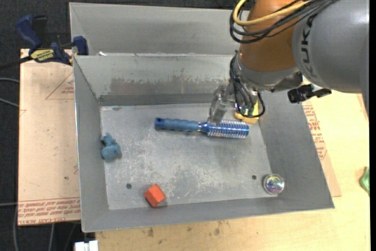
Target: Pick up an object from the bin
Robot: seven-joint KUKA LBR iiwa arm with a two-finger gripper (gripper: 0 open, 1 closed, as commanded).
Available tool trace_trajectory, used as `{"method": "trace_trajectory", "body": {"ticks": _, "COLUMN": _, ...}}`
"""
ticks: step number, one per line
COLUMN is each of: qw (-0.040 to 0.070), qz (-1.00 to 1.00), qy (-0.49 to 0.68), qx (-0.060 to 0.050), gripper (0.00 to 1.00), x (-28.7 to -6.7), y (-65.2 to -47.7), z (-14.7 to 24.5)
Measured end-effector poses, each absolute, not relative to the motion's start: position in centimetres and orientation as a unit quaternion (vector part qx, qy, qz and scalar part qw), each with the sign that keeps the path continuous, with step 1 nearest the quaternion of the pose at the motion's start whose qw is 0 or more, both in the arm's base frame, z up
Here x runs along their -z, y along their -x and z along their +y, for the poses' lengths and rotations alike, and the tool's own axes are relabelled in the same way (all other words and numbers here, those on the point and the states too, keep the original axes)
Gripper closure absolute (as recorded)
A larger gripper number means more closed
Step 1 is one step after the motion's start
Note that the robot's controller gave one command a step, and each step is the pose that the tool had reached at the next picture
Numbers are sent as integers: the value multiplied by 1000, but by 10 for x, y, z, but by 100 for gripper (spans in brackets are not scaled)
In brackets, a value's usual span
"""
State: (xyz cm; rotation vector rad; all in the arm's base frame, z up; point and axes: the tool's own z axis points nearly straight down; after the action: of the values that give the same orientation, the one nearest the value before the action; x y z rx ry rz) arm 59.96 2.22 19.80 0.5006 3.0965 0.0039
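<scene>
While hanging low over the bristle end of a blue brush (pixel 200 126), offers no clear read of the gripper (pixel 225 116): open or closed, cannot tell; touching the brush or just above it, cannot tell either. Cannot call the brush held. Lies flat across the middle of the bin (pixel 88 126), nearer the back wall, with handle to the left and bristle end to the right beneath the wrist.

Likely trouble, judged from here:

Risks a grip far off the middle by closing at the bristle end; would probably let the long handle sag, swing and lever the brush out on the lift. Should expect little purchase on bristles, which probably yield, and so a slide. Could kick the handle up, or skid the brush along the floor, by pressing down on that one end. Would only shove it along if closed along the length rather than across the width. Might also graze the sloped back wall on the way up, working this near to it.

No worry from the rest: blue toy (pixel 109 148) at left, orange block (pixel 154 196) at front, shiny ball (pixel 273 184) in the front right corner, all well apart from the brush.
</scene>
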Motion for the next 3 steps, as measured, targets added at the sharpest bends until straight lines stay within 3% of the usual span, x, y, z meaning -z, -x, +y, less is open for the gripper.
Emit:
{"method": "trace_trajectory", "body": {"ticks": 1, "qw": 2, "qz": 987, "qy": -160, "qx": 0, "gripper": 0, "x": -198, "y": -599, "z": 21}}
{"method": "trace_trajectory", "body": {"ticks": 2, "qw": -3, "qz": 982, "qy": -187, "qx": 0, "gripper": 0, "x": -65, "y": -596, "z": 23}}
{"method": "trace_trajectory", "body": {"ticks": 3, "qw": 1, "qz": 982, "qy": -187, "qx": 0, "gripper": 100, "x": -71, "y": -598, "z": 23}}
